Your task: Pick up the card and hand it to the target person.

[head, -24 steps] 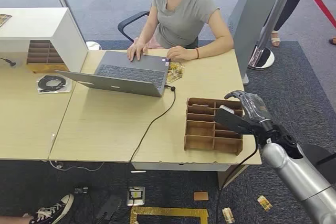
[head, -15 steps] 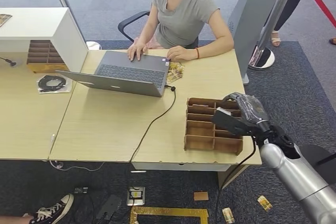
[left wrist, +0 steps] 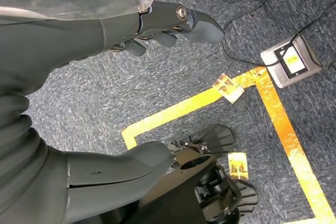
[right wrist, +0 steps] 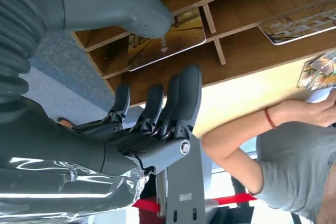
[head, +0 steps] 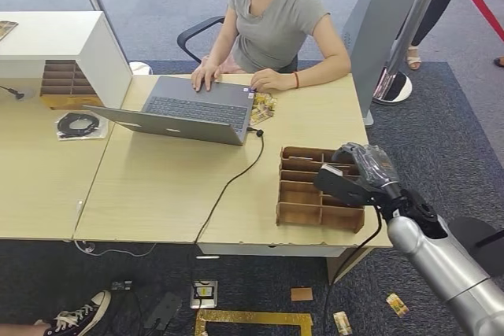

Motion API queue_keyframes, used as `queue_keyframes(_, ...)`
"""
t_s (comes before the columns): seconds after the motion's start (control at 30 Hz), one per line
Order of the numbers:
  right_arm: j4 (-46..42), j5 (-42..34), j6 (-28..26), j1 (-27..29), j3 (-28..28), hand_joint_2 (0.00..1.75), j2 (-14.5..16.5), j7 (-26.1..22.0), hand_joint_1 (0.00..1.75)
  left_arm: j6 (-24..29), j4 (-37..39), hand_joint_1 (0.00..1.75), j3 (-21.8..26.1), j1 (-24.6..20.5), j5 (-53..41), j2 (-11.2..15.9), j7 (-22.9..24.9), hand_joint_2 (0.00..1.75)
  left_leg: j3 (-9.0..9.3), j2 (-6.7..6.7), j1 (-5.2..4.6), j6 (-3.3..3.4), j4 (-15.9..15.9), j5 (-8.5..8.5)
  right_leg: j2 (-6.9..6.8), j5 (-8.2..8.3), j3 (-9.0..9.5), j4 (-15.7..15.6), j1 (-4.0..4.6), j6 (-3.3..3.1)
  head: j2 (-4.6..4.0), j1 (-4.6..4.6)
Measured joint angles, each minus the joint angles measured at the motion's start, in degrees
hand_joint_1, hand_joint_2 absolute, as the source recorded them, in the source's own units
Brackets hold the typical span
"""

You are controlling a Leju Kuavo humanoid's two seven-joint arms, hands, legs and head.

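Glossy gold-printed card [right wrist: 166,39] in organizer

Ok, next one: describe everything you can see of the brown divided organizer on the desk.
The organizer is a flat brown tray, apparently thin wood, split by slats into long open compartments. It lies near the desk's right front corner. The right wrist view shows printed cards lying in some compartments. The right hand hovers over its right end, not visibly touching.

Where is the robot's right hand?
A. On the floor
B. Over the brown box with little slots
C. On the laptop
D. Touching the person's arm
B: the right hand is over the right side of the wooden slotted organizer, open and holding nothing, with a card lying in a slot near its fingers.
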Motion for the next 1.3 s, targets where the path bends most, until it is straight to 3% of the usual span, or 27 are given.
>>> queue_keyframes(0.13, 0.03, 1.72, 0.00, -0.18, 0.45, 1.75, 0.13, 0.90, 0.90, 0.02, 0.00, 0.00, -0.01, 0.01, 0.03, 0.01, -0.01, 1.75, 0.00, 0.00, 0.00, 0.00, 0.00, 0.00, 0.01, 0.00, 0.00, 0.00, 0.00, 0.00, 0.00, -0.01)
queue_keyframes(0.27, 0.03, 3.13, 0.00, -0.50, 0.97, 1.75, 0.19, 1.84, 1.26, 0.05, 0.00, 0.00, -0.01, 0.02, 0.10, 0.01, -0.02, 1.75, 0.00, 0.00, 0.00, 0.00, 0.00, 0.00, 0.00, 0.00, 0.00, 0.00, 0.00, 0.00, 0.00, 0.00)
queue_keyframes(0.37, 0.03, 3.66, -0.01, -0.62, 1.26, 1.75, 0.20, 2.15, 1.28, 0.08, 0.00, 0.00, -0.01, 0.03, 0.12, 0.01, -0.02, 1.75, 0.01, 0.00, 0.00, 0.00, 0.00, 0.00, 0.00, 0.00, 0.00, 0.00, 0.00, 0.00, 0.00, 0.00)
queue_keyframes(0.53, -0.06, 4.76, 0.06, -0.84, 1.71, 1.75, 0.24, 2.97, 1.53, 0.14, 0.00, 0.00, 0.00, 0.05, 0.27, 0.01, -0.10, 1.75, 0.01, 0.00, 0.00, 0.00, 0.01, 0.00, 0.01, 0.00, 0.00, 0.00, 0.00, 0.00, 0.00, 0.01)
queue_keyframes(0.77, -0.38, 4.39, 0.09, -0.88, 1.88, 1.75, 0.28, 2.68, 1.70, 0.34, 0.00, 0.00, 0.01, 0.19, 0.38, 0.03, -0.19, 1.75, 0.01, 0.00, 0.00, 0.00, 0.01, 0.00, 0.01, 0.00, 0.00, 0.00, 0.00, 0.00, 0.00, 0.01)
queue_keyframes(1.3, -5.74, 1.64, 1.36, -0.79, 0.72, 1.75, -0.25, 1.17, 1.75, 0.67, 0.00, 0.00, 0.01, 0.61, 0.74, 0.12, -0.51, 1.75, 0.04, 0.05, 0.00, 0.00, 0.03, 0.00, 0.07, 0.00, -0.02, 0.00, 0.00, 0.00, 0.00, -0.02)
